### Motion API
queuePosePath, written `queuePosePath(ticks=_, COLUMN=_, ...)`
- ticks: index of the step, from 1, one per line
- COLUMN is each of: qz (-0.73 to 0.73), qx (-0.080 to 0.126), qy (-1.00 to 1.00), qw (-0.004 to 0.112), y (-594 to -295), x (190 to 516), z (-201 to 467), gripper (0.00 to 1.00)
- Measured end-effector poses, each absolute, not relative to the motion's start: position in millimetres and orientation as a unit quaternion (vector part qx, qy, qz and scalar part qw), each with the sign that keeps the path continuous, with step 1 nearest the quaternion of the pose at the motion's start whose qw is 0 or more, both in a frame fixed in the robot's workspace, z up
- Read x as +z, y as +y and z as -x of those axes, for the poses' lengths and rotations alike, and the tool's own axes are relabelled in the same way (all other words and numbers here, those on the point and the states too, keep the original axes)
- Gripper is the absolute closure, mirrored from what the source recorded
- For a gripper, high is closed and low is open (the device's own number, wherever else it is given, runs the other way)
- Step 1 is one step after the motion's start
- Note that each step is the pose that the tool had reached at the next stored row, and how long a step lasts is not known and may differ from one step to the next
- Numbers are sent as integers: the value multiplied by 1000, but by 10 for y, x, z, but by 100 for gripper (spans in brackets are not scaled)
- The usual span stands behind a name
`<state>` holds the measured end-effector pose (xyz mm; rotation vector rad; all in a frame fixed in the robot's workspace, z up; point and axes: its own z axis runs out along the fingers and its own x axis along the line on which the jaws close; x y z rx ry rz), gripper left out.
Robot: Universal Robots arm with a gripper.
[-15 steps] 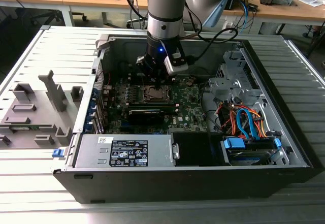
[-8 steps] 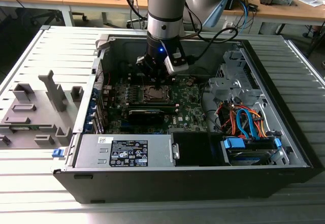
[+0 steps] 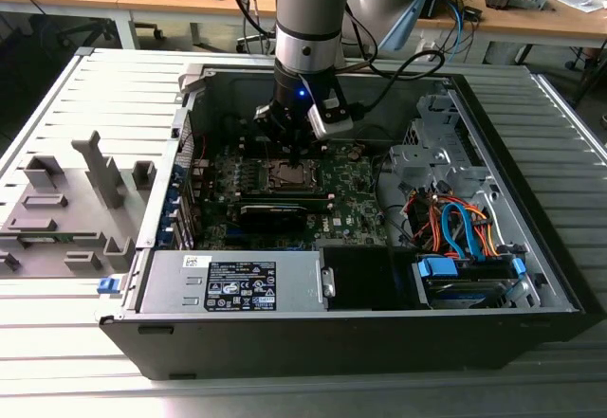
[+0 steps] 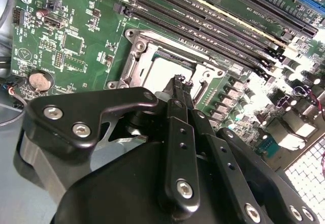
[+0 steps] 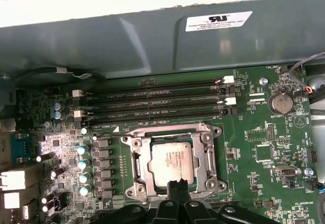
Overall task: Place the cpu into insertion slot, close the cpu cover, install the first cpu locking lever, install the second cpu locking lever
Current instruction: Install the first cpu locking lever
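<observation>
Hand (image 5: 177,185) pinched closed, empty, at cpu cover (image 5: 138,159) edge; cpu (image 5: 172,162) seated (exterior view: arm over case)

room above the cpu cover (image 5: 172,160) stays open to the gripper (image 5: 176,184); memory slots (image 5: 152,102) flank one side, the case wall (image 5: 152,46) rises just beyond

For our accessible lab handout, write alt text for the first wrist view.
The cpu lies in the insertion slot with the cpu cover closed around it. The gripper, its jaws together, hangs at the socket's near edge, below four memory slots.
</observation>
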<state>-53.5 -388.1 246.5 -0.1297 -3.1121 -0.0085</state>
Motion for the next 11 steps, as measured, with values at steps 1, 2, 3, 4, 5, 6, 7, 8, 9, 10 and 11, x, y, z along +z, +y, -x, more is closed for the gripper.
queuePosePath(ticks=1, qz=41, qx=-3, qy=-999, qw=13, y=-3881, x=2465, z=535, gripper=89)
queuePosePath(ticks=2, qz=40, qx=-3, qy=-999, qw=13, y=-3881, x=2465, z=535, gripper=89)
queuePosePath(ticks=3, qz=39, qx=-3, qy=-999, qw=13, y=-3881, x=2465, z=535, gripper=89)
queuePosePath(ticks=4, qz=39, qx=-3, qy=-999, qw=13, y=-3881, x=2465, z=535, gripper=89)
queuePosePath(ticks=5, qz=38, qx=-3, qy=-999, qw=13, y=-3881, x=2465, z=535, gripper=89)
queuePosePath(ticks=6, qz=37, qx=-3, qy=-999, qw=13, y=-3881, x=2465, z=535, gripper=89)
queuePosePath(ticks=7, qz=36, qx=-3, qy=-999, qw=13, y=-3881, x=2465, z=535, gripper=89)
queuePosePath(ticks=8, qz=36, qx=-3, qy=-999, qw=13, y=-3881, x=2465, z=535, gripper=89)
queuePosePath(ticks=9, qz=35, qx=-3, qy=-999, qw=13, y=-3881, x=2465, z=535, gripper=89)
queuePosePath(ticks=10, qz=34, qx=-3, qy=-999, qw=13, y=-3881, x=2465, z=535, gripper=89)
queuePosePath(ticks=11, qz=34, qx=-3, qy=-999, qw=13, y=-3881, x=2465, z=535, gripper=89)
